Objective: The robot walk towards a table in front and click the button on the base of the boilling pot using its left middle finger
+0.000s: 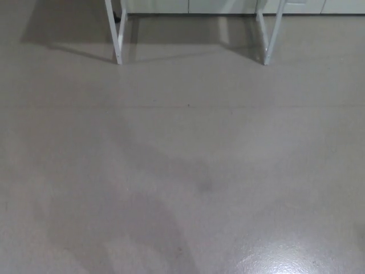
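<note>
Neither the left hand nor the right hand shows in the head view, so whether either is released, clenched or grasping something cannot be told. No part of either arm enters the picture.

The view looks down on a pale grey floor (pixel 188 171), smooth and slightly glossy, with a bright glare patch at about 5 o'clock near the bottom edge. Soft, darker shadows spread across it from about 7 o'clock toward the centre.

Toward 12 o'clock stands the table, of which only the white legs show: a left table leg (pixel 114 34) at about 11 o'clock and a right table leg (pixel 268 34) at about 1 o'clock, each casting a shadow on the floor behind it. Beyond them a white wall base (pixel 188 5) runs along the top edge.

The tabletop lies above the frame, so the boiling pot and its button cannot be seen.
</note>
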Tool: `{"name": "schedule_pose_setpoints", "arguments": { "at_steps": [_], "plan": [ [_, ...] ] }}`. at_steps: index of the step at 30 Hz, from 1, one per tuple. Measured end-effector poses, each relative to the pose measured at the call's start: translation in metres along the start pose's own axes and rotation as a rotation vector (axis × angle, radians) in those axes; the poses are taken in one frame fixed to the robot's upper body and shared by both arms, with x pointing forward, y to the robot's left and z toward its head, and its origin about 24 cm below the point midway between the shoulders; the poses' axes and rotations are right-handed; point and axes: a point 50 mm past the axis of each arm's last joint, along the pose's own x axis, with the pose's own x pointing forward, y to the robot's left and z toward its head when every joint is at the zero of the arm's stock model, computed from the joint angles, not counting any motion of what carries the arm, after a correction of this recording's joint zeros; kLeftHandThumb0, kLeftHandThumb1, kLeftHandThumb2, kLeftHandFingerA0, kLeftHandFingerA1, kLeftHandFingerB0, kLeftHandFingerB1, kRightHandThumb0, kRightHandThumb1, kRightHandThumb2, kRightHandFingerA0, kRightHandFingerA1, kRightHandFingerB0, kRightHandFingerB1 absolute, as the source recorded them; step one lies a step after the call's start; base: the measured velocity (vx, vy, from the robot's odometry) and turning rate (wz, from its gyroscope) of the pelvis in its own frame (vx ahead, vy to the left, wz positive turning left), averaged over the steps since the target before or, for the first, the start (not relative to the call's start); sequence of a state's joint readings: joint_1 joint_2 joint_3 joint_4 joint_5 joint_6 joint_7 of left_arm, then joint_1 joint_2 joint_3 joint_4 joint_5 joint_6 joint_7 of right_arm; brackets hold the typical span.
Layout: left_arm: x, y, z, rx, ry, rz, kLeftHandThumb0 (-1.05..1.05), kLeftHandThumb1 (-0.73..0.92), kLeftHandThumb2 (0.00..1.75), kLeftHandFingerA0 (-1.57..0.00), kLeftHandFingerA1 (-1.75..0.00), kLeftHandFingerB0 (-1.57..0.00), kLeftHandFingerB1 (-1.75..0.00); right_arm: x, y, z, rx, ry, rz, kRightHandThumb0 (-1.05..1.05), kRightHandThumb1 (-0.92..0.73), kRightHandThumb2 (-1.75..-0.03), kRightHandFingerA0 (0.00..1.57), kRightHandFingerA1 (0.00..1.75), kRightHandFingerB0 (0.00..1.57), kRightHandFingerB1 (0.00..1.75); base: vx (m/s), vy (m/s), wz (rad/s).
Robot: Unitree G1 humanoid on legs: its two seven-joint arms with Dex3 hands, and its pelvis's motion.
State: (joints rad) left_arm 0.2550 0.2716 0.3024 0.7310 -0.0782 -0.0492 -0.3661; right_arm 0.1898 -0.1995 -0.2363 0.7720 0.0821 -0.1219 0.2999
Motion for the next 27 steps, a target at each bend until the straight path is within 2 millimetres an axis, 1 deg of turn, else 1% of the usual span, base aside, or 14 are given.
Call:
{"name": "schedule_pose_setpoints", "arguments": {
  "at_steps": [1, 2, 4, 5, 7, 8, 11, 12, 18, 20, 22, 23, 24, 27],
  "plan": [
    [0.0, 0.0, 0.0, -0.005, -0.001, -0.007, -0.04, 0.37, 0.83, -0.29, -0.57, -0.11, -0.48, 0.0, 0.0, -0.001, 0.004, -0.001, 0.004, -0.37, -0.49, -0.55, 0.56, 0.46, 0.36, 0.36, 0.0, 0.0, 0.0],
    [0.0, 0.0, -0.001, -0.008, 0.0, -0.013, -0.04, 0.36, 0.83, -0.32, -0.58, -0.12, -0.49, 0.0, 0.0, -0.001, 0.006, -0.003, 0.007, -0.44, -0.4, -0.69, 0.51, 0.55, 0.31, 0.45, 0.0, 0.0, 0.0],
    [-0.001, 0.0, -0.002, -0.011, -0.001, -0.021, -0.04, 0.36, 0.83, -0.32, -0.58, -0.13, -0.49, -0.001, 0.0, -0.001, 0.006, -0.008, 0.013, -0.37, -0.49, -0.55, 0.56, 0.47, 0.37, 0.36, 0.0, 0.0, 0.0],
    [-0.001, 0.0, -0.003, -0.014, -0.001, -0.024, -0.04, 0.36, 0.83, -0.31, -0.57, -0.12, -0.48, -0.001, 0.0, -0.001, 0.006, -0.01, 0.016, -0.43, -0.4, -0.7, 0.5, 0.55, 0.32, 0.46, 0.0, 0.0, 0.0],
    [-0.001, 0.0, -0.004, -0.02, 0.002, -0.031, -0.07, 0.36, 0.83, -0.27, -0.56, -0.11, -0.48, -0.001, 0.0, -0.001, 0.004, -0.016, 0.02, -0.42, -0.41, -0.69, 0.51, 0.56, 0.32, 0.45, 0.0, 0.0, 0.0],
    [-0.001, 0.0, -0.004, -0.022, 0.003, -0.033, -0.05, 0.38, 0.84, -0.26, -0.56, -0.1, -0.48, -0.001, 0.0, 0.0, 0.003, -0.018, 0.021, -0.33, -0.5, -0.55, 0.55, 0.48, 0.36, 0.36, 0.0, 0.0, 0.0],
    [-0.001, 0.0, -0.003, -0.021, -0.001, -0.043, -0.06, 0.35, 0.82, -0.3, -0.57, -0.14, -0.49, -0.001, 0.001, 0.0, 0.002, -0.022, 0.023, -0.34, -0.5, -0.55, 0.55, 0.48, 0.35, 0.36, 0.0, 0.0, 0.0],
    [0.0, 0.0, -0.001, -0.019, -0.008, -0.045, -0.01, 0.36, 0.83, -0.28, -0.57, -0.14, -0.49, 0.0, 0.001, 0.001, 0.003, -0.024, 0.023, -0.41, -0.41, -0.69, 0.52, 0.56, 0.29, 0.45, 0.0, 0.0, 0.0],
    [0.016, -0.005, 0.032, -0.029, -0.095, -0.052, 0.02, 0.39, 0.85, -0.3, -0.58, -0.12, -0.49, 0.011, 0.002, 0.021, 0.008, -0.073, 0.028, -0.36, -0.51, -0.56, 0.55, 0.46, 0.35, 0.36, 0.0, 0.0, 0.0],
    [0.021, -0.006, 0.038, -0.037, -0.103, -0.053, 0.03, 0.4, 0.86, -0.28, -0.58, -0.12, -0.49, 0.014, 0.002, 0.023, 0.007, -0.075, 0.028, -0.45, -0.4, -0.7, 0.52, 0.55, 0.31, 0.45, 0.0, 0.0, 0.0],
    [0.023, -0.007, 0.039, -0.043, -0.103, -0.052, 0.01, 0.38, 0.84, -0.3, -0.58, -0.14, -0.49, 0.014, 0.002, 0.024, 0.007, -0.076, 0.026, -0.46, -0.4, -0.7, 0.52, 0.55, 0.32, 0.45, 0.02, -0.002, -0.07],
    [0.023, -0.008, 0.037, -0.047, -0.091, -0.053, 0.02, 0.38, 0.85, -0.29, -0.58, -0.13, -0.49, 0.014, 0.002, 0.024, 0.006, -0.076, 0.025, -0.38, -0.51, -0.56, 0.55, 0.47, 0.36, 0.36, 0.2, 0.009, 0.08],
    [0.024, -0.008, 0.036, -0.048, -0.084, -0.053, 0.01, 0.38, 0.85, -0.29, -0.58, -0.13, -0.49, 0.014, 0.002, 0.024, 0.005, -0.074, 0.023, -0.42, -0.4, -0.7, 0.49, 0.54, 0.31, 0.45, 0.1, -0.008, 0.16],
    [0.024, -0.007, 0.036, -0.044, -0.084, -0.05, 0.0, 0.37, 0.84, -0.31, -0.59, -0.15, -0.5, 0.014, 0.003, 0.022, -0.005, -0.064, 0.022, -0.41, -0.41, -0.68, 0.51, 0.54, 0.29, 0.44, -0.06, 0.017, 0.4]
  ]
}}
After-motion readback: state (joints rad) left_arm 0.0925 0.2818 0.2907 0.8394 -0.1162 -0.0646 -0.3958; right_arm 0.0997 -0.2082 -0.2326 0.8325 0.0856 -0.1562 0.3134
